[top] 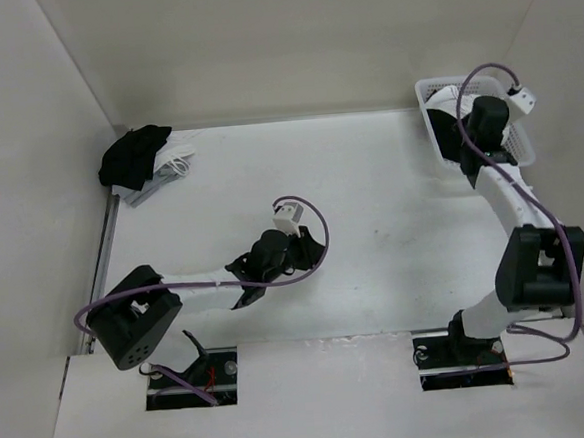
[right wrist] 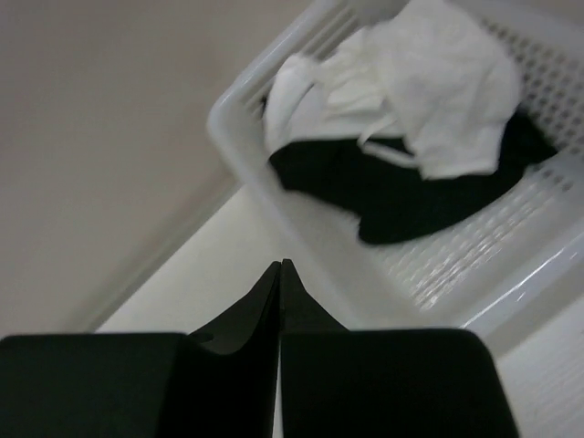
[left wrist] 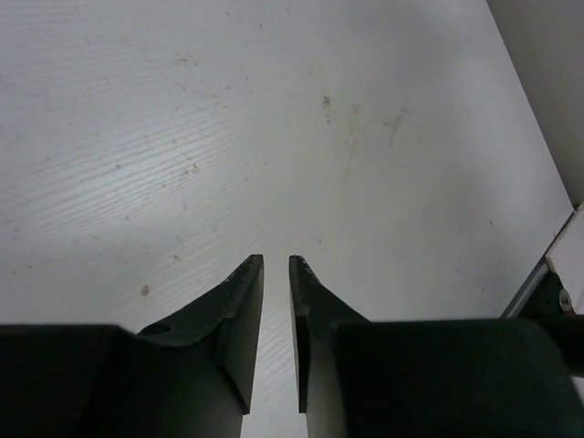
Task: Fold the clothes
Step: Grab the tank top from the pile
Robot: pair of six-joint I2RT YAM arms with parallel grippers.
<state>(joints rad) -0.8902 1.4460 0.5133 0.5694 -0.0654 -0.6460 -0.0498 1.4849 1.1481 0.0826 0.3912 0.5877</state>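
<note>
The clothes [right wrist: 429,78], a crumpled white thin top with a thin strap showing, lie in a white plastic basket [right wrist: 239,108] on top of a black garment [right wrist: 411,192]. My right gripper [right wrist: 280,265] is shut and empty, hovering just outside the basket's near rim. From above, the basket [top: 425,91] sits at the back right, and my right gripper [top: 459,147] and wrist cover most of what it holds. My left gripper [left wrist: 276,260] hangs low over bare table, its jaws a narrow gap apart with nothing between them. It shows mid-table [top: 316,245] from above.
A black bundle [top: 135,155] with a white-grey strappy piece [top: 173,165] lies at the back left corner. White walls close in the table at the back and on both sides. A metal rail [top: 102,257] runs along the left edge.
</note>
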